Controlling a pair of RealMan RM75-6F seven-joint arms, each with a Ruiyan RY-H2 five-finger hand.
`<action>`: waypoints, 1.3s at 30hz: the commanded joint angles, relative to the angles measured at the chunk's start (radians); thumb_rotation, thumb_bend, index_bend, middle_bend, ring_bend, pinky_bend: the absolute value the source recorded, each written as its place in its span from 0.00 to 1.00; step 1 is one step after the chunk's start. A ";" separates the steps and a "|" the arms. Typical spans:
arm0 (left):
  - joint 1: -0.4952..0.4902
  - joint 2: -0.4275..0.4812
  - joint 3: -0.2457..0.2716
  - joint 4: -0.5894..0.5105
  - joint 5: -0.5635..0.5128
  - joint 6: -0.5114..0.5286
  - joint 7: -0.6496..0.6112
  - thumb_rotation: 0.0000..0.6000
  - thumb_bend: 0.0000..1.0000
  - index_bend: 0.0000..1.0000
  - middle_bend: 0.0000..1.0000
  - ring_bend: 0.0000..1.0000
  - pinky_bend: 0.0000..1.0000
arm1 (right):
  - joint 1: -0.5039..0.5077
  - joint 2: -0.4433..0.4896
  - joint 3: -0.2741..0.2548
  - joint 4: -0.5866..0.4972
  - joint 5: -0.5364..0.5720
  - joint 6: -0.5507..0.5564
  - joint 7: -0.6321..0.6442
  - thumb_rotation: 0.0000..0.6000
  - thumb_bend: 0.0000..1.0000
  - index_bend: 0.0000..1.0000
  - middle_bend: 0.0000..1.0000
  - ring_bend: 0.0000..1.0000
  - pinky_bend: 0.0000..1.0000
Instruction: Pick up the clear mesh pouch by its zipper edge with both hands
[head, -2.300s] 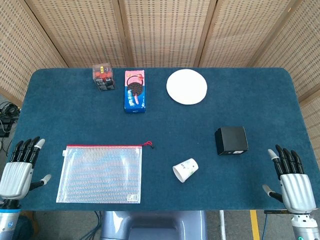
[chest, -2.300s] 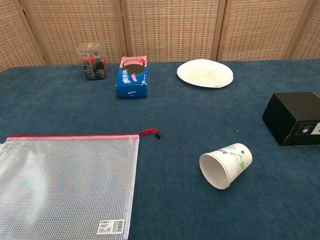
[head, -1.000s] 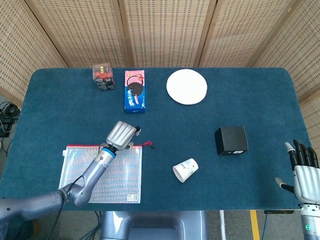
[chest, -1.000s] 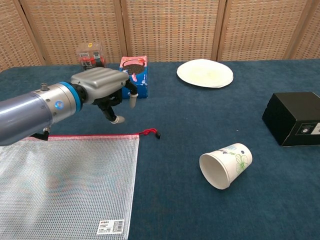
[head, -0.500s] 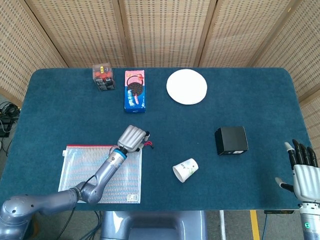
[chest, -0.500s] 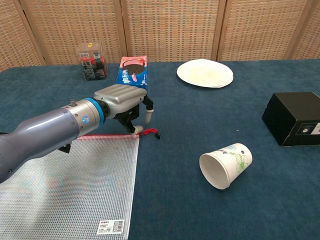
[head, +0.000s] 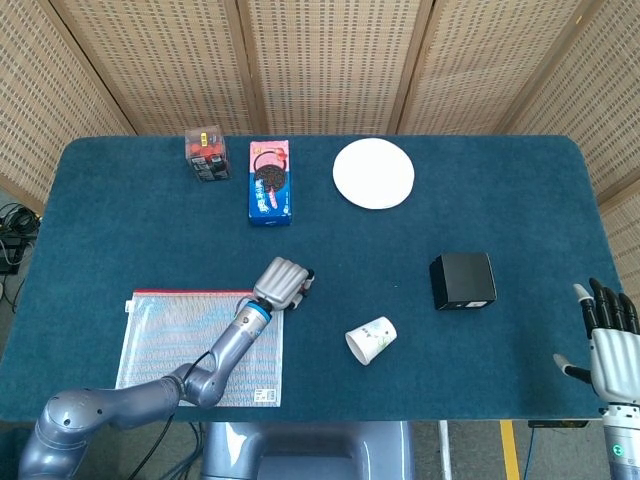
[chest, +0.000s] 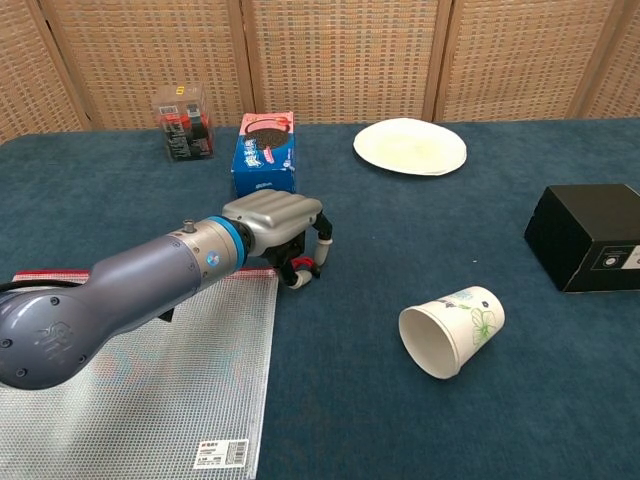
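While the pouch (head: 195, 345) lies flat at the table's (head: 500, 190) near-left corner, its long axis runs left-right, red zipper edge (chest: 45, 274) facing away, pull at the right end. It looks light, limp and slippery: best pinched along the zipper. The left hand (chest: 278, 228) curls fingers down over the pull; grip uncertain. The right hand (head: 610, 345) hovers above the table near its right edge, fingers apart.
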 joint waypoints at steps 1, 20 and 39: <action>-0.004 -0.008 -0.001 0.009 0.000 0.013 0.003 1.00 0.40 0.48 0.94 0.98 1.00 | 0.001 0.001 0.001 0.002 0.003 -0.002 0.003 1.00 0.00 0.08 0.00 0.00 0.00; -0.008 -0.027 0.010 0.045 -0.009 0.028 -0.002 1.00 0.48 0.56 0.94 0.98 1.00 | 0.003 0.002 -0.003 0.000 0.000 -0.003 0.007 1.00 0.00 0.08 0.00 0.00 0.00; 0.035 0.088 -0.001 -0.129 0.015 0.110 -0.028 1.00 0.77 0.90 0.94 0.98 1.00 | 0.006 0.003 -0.019 -0.005 -0.042 0.005 0.035 1.00 0.00 0.08 0.00 0.00 0.00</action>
